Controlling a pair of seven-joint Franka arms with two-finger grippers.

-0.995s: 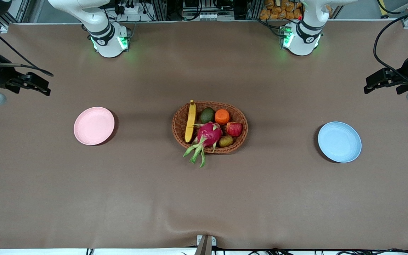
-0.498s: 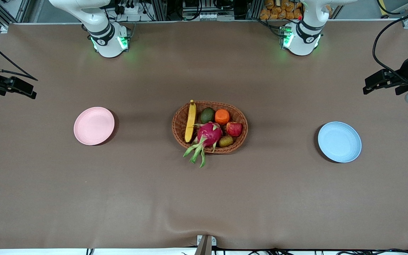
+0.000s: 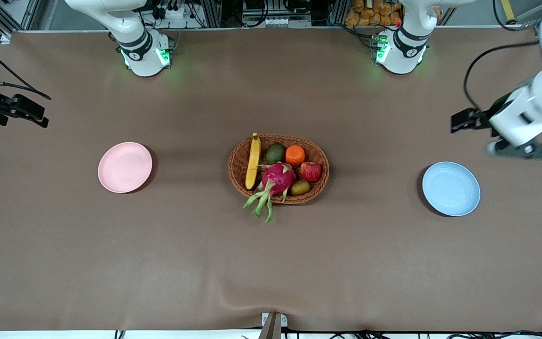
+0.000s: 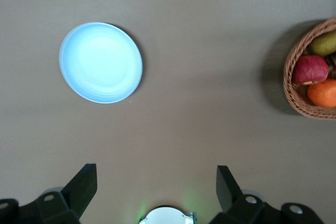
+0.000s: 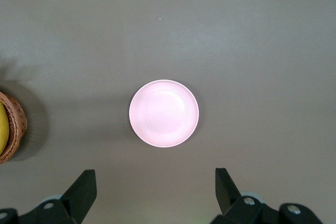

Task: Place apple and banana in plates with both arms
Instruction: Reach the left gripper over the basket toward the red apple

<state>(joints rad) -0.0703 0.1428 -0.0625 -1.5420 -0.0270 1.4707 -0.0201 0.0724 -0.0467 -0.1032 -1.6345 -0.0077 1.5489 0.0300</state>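
Note:
The yellow banana (image 3: 252,161) and the red apple (image 3: 311,171) lie in the woven basket (image 3: 236,175) at mid-table, the banana at the end toward the right arm. The pink plate (image 3: 125,167) sits bare toward the right arm's end. The blue plate (image 3: 451,188) sits bare toward the left arm's end. My left gripper (image 4: 156,190) hangs open and holds nothing, high over the cloth beside the blue plate (image 4: 100,62). My right gripper (image 5: 156,192) is open too, with nothing in it, high over the cloth at the right arm's end. The pink plate (image 5: 164,114) shows in its view.
The basket also holds an avocado (image 3: 275,153), an orange fruit (image 3: 295,155), a pink dragon fruit (image 3: 278,178) whose leaves hang over the rim, and a small brown fruit (image 3: 300,187). Brown cloth (image 3: 271,263) covers the whole table.
The left arm has swung in from the table's end toward the blue plate. The right arm drew back to its end of the table, then held still. Both grippers stayed open.

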